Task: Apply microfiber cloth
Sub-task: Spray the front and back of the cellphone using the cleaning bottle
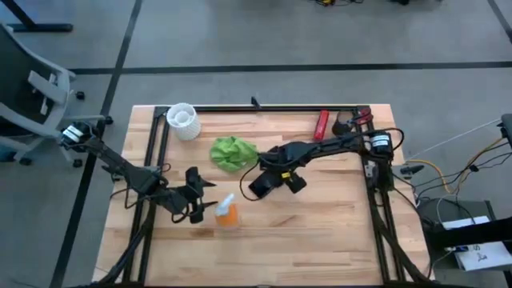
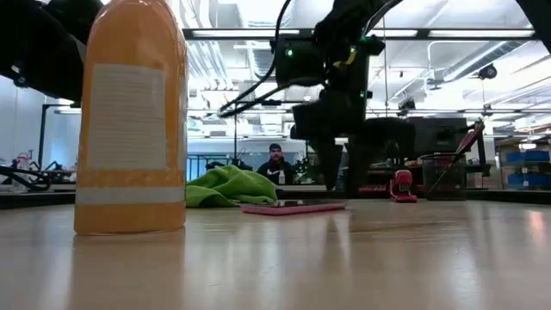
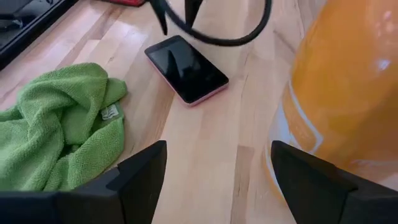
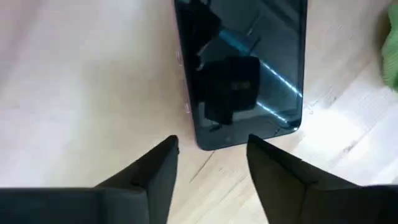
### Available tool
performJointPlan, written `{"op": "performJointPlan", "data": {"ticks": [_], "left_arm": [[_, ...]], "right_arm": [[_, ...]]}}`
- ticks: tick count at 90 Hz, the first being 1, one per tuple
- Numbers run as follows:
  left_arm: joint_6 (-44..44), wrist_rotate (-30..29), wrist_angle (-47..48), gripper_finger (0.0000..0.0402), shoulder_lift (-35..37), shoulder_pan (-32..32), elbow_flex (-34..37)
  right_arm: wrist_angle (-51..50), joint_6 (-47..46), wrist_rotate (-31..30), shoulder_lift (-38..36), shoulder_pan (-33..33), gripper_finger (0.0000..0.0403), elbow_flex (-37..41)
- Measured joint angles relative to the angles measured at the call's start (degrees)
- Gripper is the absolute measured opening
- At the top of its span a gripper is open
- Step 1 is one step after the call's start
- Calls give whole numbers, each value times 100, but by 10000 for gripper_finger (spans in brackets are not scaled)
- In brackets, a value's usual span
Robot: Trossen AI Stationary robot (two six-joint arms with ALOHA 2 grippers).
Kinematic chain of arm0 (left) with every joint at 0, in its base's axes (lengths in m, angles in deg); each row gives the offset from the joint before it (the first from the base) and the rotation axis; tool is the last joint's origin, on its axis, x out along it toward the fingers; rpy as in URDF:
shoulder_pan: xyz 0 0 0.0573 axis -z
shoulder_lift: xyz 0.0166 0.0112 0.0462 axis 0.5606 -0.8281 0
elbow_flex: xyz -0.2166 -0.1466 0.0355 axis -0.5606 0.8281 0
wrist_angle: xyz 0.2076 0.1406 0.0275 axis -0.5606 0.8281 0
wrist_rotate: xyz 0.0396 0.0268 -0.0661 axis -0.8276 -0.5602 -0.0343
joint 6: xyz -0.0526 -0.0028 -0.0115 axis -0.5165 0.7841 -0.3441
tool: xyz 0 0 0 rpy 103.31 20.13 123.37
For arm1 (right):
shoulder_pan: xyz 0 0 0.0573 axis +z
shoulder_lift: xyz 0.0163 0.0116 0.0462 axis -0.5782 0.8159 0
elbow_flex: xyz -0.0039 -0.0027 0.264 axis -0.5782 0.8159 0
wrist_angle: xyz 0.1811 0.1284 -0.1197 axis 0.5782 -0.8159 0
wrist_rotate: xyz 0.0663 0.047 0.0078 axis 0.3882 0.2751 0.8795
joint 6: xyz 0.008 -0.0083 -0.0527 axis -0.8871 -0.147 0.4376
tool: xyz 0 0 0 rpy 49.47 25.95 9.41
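Note:
The lime-green microfiber cloth (image 1: 233, 152) lies crumpled on the wooden table, left of centre and toward the far side; it also shows in the left wrist view (image 3: 56, 124). Beside it a black phone (image 4: 242, 68) with a pink case lies flat, screen up. My right gripper (image 4: 214, 155) hangs open just above the phone's near end, fingers pointing down, clear of it in the low view (image 2: 343, 168). My left gripper (image 3: 214, 186) is open near the table's front left, facing the phone and cloth. The orange spray bottle (image 3: 348, 93) stands just outside one of its fingers.
A white cup (image 1: 182, 120) stands at the far left of the table, and a red object (image 1: 322, 124) lies at the far right. A black frame rail (image 1: 264, 108) runs along the far edge. Bare wood (image 1: 320, 232) lies near the front right. A person sits in the room behind (image 2: 275, 162).

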Motion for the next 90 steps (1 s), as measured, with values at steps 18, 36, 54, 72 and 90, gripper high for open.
{"op": "performJointPlan", "data": {"ticks": [18, 36, 54, 72, 90], "left_arm": [[-273, -289, 9, 270, 23, -13, 0], [-615, -26, 518, 236, 411, -202, -1], [-648, 90, 919, 177, 664, -691, 198], [-398, 1230, 516, 108, 514, -1856, 391], [411, 2921, -674, 39, 104, -3100, 545]], "right_arm": [[-178, -553, 5, -362, 44, 112, 4], [-188, -1672, 771, -792, 5, 53, 505], [961, -2618, 798, -1434, 7, 4, 1615], [3580, -3771, 731, -2134, 46, 4, 3195], [4908, -4342, 237, -2107, 192, 3, 4051]]}}
